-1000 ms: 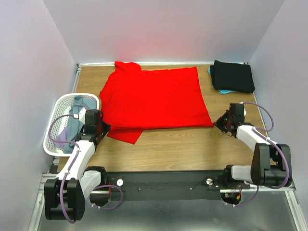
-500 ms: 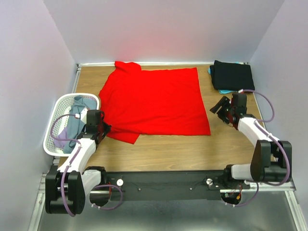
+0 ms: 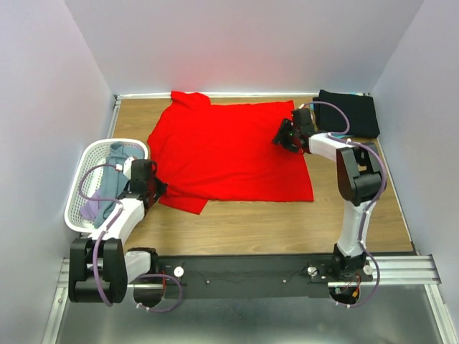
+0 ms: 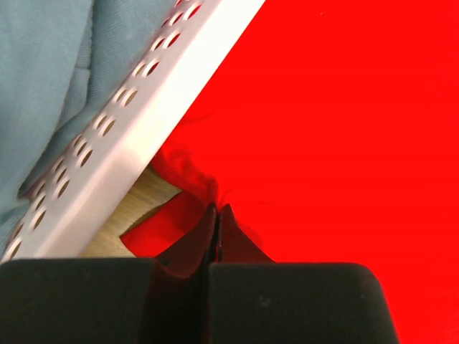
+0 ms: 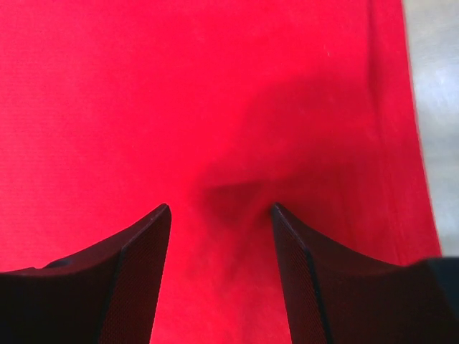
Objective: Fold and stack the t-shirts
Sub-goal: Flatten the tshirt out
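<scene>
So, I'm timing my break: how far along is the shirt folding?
Done: a black t-shirt lies folded at the far right corner. In hand: the red t-shirt lies spread out, the left gripper shut on its near left edge, the right gripper open over its right side. Left: folding and stacking it, then the shirts in the basket.

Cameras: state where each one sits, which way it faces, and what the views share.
Top external: above and behind the arms, looking down on the table; the left arm and right arm show whole, bases nearest.
Left wrist: on the left arm, looking along the shut left fingers, which pinch the red shirt beside the basket.
Right wrist: on the right arm, looking down between the open right fingers at the red shirt.
Shared: the red shirt is in all three; the basket is in the top and left wrist views.
</scene>
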You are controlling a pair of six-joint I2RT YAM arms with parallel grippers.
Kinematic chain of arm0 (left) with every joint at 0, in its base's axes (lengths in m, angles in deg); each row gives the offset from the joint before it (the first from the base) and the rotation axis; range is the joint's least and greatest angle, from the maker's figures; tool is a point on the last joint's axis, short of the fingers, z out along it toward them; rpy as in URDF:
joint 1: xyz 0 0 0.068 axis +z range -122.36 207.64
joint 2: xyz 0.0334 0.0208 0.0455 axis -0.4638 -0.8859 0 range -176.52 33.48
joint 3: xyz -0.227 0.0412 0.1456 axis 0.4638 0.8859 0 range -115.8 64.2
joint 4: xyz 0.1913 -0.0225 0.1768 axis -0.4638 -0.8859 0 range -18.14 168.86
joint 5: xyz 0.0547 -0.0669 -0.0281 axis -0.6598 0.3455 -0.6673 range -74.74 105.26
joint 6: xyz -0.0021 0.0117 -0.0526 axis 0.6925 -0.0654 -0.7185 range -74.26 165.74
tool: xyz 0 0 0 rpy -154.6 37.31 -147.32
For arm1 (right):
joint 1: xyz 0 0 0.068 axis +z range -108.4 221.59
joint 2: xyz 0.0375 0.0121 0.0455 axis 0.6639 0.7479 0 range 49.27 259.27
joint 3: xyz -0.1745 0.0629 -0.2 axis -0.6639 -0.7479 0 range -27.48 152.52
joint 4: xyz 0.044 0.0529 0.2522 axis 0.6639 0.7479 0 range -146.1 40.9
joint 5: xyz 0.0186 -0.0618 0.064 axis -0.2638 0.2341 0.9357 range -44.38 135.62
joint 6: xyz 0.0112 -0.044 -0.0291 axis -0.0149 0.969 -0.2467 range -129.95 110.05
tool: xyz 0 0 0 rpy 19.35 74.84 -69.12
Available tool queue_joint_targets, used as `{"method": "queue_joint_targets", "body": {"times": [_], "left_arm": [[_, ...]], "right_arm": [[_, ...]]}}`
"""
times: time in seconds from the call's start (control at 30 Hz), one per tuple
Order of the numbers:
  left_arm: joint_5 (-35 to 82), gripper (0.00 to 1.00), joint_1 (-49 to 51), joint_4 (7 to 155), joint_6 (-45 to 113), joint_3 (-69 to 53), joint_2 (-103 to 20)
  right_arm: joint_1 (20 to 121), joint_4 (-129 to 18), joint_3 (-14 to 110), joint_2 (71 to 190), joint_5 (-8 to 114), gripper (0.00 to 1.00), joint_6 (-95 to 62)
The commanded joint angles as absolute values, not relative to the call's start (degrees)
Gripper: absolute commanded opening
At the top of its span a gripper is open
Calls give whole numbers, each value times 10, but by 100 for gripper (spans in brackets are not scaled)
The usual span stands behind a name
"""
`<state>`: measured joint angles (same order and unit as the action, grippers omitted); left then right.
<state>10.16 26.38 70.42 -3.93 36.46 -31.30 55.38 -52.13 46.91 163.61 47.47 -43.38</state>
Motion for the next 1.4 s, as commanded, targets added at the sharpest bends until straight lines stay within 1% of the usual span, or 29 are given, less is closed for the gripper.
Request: {"method": "queue_joint_targets", "body": {"times": [0.0, 0.13, 0.3, 0.7, 0.9, 1.13, 1.17, 1.2, 1.23, 1.3, 1.33, 1.37], "left_arm": [[117, 0, 260, 729, -26, 355, -324], [114, 0, 247, 733, -26, 349, -333], [110, 0, 218, 737, -40, 341, -348], [99, 0, 144, 747, -75, 324, -394], [103, 0, 132, 752, -80, 324, -401], [91, 0, 131, 737, -74, 326, -379], [88, 1, 131, 731, -73, 327, -375], [85, 5, 131, 728, -72, 327, -369], [79, 13, 131, 728, -68, 326, -358], [71, 16, 132, 725, -54, 321, -348], [71, 25, 132, 728, -47, 319, -336], [71, 27, 132, 727, -34, 314, -332]], "right_arm": [[560, -503, 510, 1693, 423, 66, -445], [558, -499, 513, 1718, 378, 66, -441], [553, -484, 504, 1721, 356, 66, -431], [502, -484, 449, 1684, 353, 66, -428], [495, -484, 430, 1675, 352, 66, -435], [493, -484, 454, 1670, 400, 66, -419], [494, -483, 456, 1666, 402, 68, -414], [493, -483, 459, 1653, 405, 69, -412], [493, -483, 461, 1645, 410, 70, -411], [494, -479, 461, 1613, 417, 73, -411], [494, -477, 460, 1600, 417, 73, -411], [494, -472, 454, 1588, 417, 75, -413]]}}
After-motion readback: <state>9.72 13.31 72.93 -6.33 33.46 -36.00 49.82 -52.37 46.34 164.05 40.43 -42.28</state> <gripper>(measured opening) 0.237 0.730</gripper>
